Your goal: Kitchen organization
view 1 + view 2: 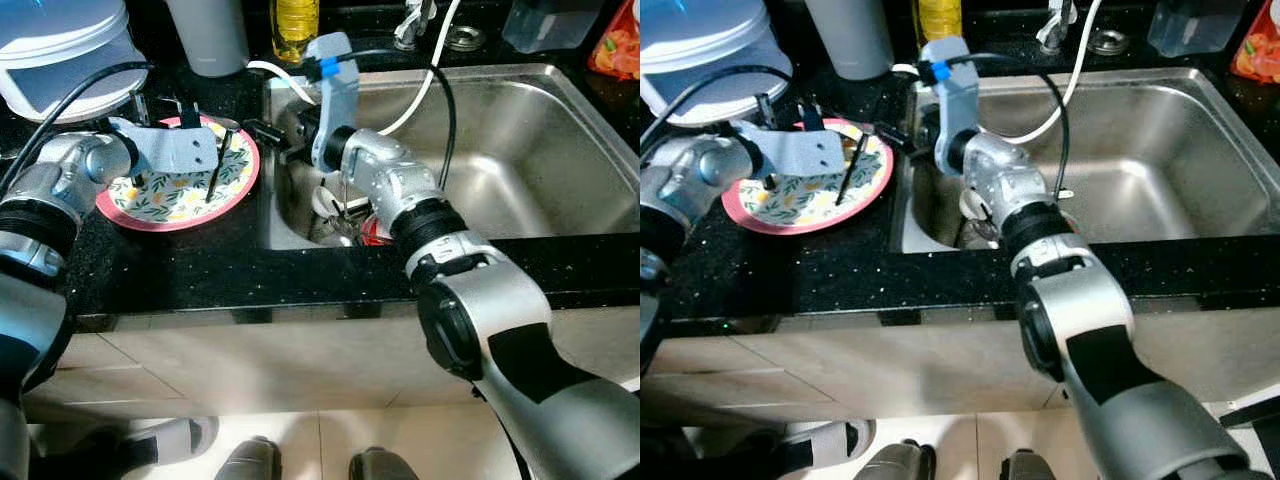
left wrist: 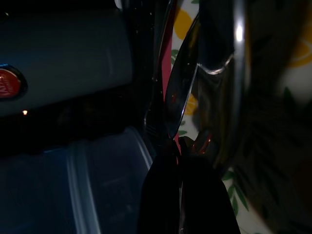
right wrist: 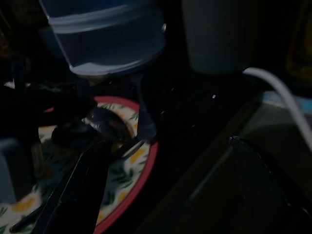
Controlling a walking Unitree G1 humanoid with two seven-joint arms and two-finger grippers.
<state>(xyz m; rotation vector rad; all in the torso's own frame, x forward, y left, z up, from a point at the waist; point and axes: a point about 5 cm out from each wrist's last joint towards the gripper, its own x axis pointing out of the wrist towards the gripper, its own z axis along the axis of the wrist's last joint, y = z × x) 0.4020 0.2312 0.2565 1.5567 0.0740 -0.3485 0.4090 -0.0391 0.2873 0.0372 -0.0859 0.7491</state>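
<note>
I have the floral plate (image 1: 180, 195) with its pink rim on the black surface (image 1: 150, 275) just left of the sink (image 1: 520, 150), and judging by the dishes (image 1: 335, 215) piled in the sink's near corner, most of the tidying is left. My left hand (image 1: 215, 165) hangs over the plate, fingers pinched on cutlery (image 2: 178, 92); my right hand (image 1: 265, 130) reaches across the sink edge toward the plate, and I cannot tell how far open it is.

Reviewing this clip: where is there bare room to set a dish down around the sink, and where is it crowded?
Free: the sink basin's right half, and the counter strip before the plate. Crowded: the sink's left corner with dishes, and the counter's back edge.
</note>
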